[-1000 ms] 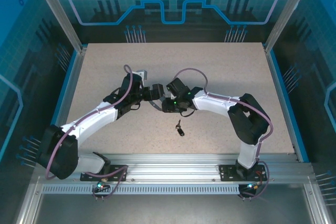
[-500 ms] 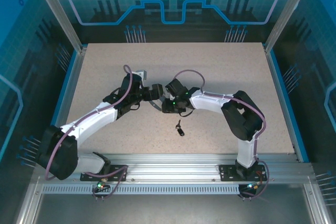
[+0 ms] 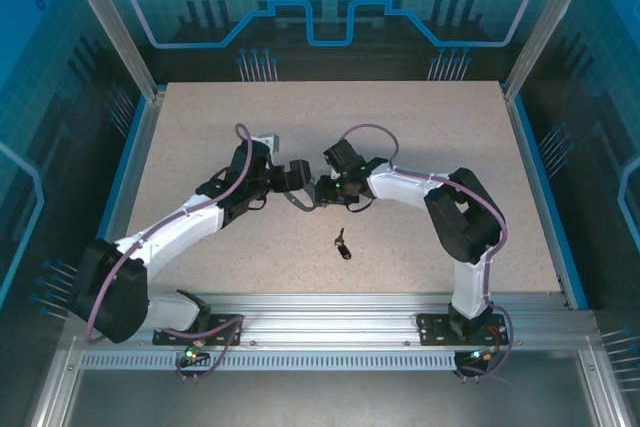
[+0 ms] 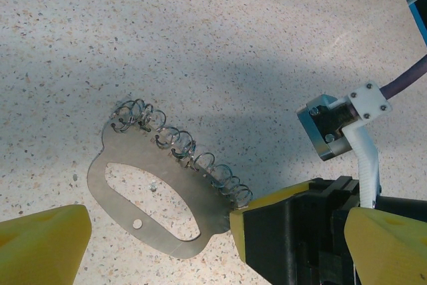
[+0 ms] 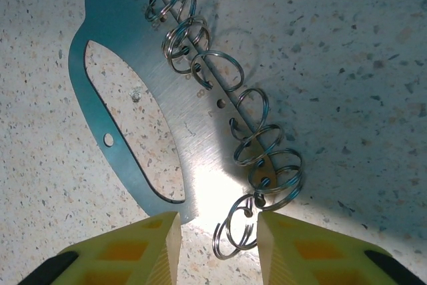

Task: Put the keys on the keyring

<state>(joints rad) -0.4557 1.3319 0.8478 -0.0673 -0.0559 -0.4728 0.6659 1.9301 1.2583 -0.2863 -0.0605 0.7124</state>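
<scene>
Lying flat on the speckled table [image 3: 440,147], the keyring [image 5: 190,141] is showing itself as a thin, stiff plate of blue-grey metal, oval with a long hole in the middle, and it is carrying a row of small wire rings [image 5: 200,71] along one edge. It is looking light and smooth, so I am judging that it is likely to slide on the table if pushed, and that the flat band beside the hole is giving a firmer hold than the loose, springy rings. The right gripper [image 5: 217,231] is standing half closed at one end of the keyring, with the last ring between its yellow fingers; whether it is really pinching, I cannot tell. The left gripper [image 4: 217,245] is standing wide open over the keyring and is holding nothing. The key [image 3: 343,244], tiny and black-headed, is lying apart from the keyring, toward the arm bases, and is probably fiddly to pick up.
</scene>
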